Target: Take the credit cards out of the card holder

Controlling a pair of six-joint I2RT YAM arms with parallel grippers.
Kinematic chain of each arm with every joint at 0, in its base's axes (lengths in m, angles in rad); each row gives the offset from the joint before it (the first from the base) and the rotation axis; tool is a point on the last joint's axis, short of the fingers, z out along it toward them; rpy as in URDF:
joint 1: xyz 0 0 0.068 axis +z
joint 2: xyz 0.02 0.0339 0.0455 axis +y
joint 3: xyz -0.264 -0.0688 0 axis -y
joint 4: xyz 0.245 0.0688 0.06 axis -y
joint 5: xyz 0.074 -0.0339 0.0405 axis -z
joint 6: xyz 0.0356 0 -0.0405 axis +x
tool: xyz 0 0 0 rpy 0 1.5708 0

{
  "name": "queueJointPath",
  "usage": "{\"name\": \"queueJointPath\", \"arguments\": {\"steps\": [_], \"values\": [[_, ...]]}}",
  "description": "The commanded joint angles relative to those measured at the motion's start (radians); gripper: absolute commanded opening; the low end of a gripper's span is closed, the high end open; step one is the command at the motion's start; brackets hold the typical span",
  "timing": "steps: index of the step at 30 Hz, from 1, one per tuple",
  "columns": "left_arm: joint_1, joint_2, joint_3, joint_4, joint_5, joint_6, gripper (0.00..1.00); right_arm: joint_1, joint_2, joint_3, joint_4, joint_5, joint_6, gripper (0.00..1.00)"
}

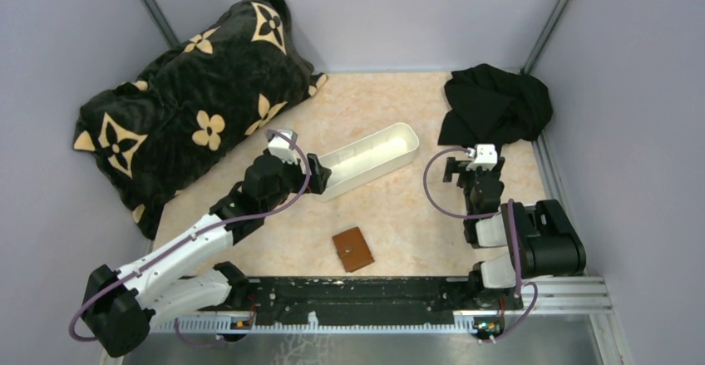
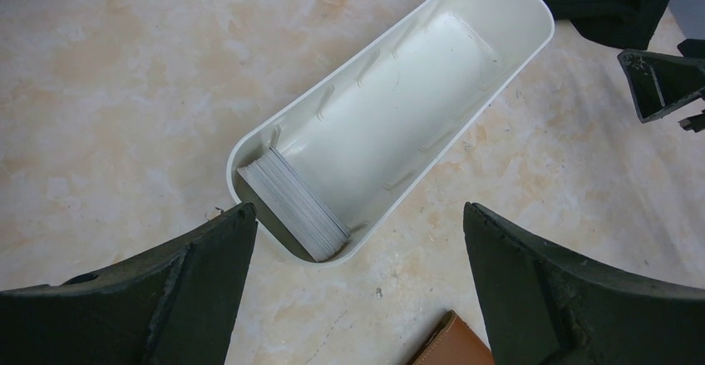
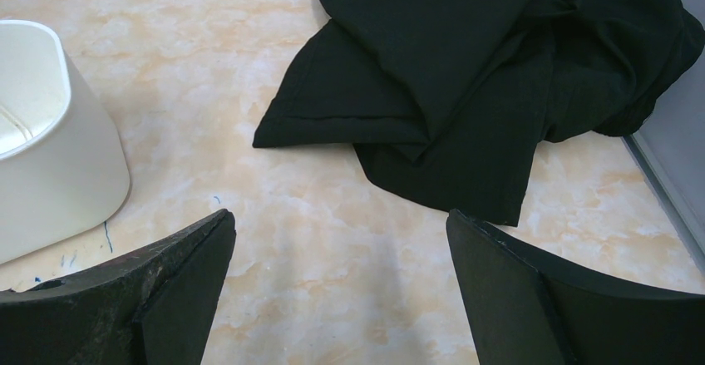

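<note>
**Card holder folded shut at 6 o'clock, both grippers empty**

Card holder point(image 1: 353, 249): brown, folded shut, flat on the table point(image 1: 416, 215) at 6 o'clock, apart from both arms.
White tray point(image 1: 370, 159): centre, and a stack of thin pale cards point(image 2: 295, 207) stood in its 8 o'clock end.
Left gripper point(image 2: 359, 215): hung above that end, jaws wide, held nothing.
Right gripper point(image 3: 341, 219): at 3 o'clock, jaws wide, held nothing, near the black cloth point(image 3: 465, 74).

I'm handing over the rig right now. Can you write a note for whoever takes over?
Left gripper: open, empty, at the tray end.
Right gripper: open, empty, above the table near the cloth.
Wallet: closed, flat on the table near the arm bases.
Card stack: on edge in the tray, origin unclear.
Done: nothing visible.
Left: open the wallet and pull its cards.
</note>
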Motion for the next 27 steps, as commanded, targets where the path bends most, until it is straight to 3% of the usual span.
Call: {"name": "queueJointPath", "arguments": {"steps": [1, 23, 27], "values": [[-0.006, -0.012, -0.017, 0.024, 0.002, 0.002, 1.0, 0.0, 0.001, 0.025, 0.042, 0.002, 0.01, 0.99], [-0.006, 0.007, -0.005, 0.027, 0.019, -0.013, 1.0, 0.0, 0.001, 0.025, 0.041, 0.002, 0.01, 0.99], [-0.006, 0.015, 0.011, -0.008, -0.03, -0.041, 1.0, 0.0, 0.001, 0.025, 0.041, 0.002, 0.01, 0.99]]}}
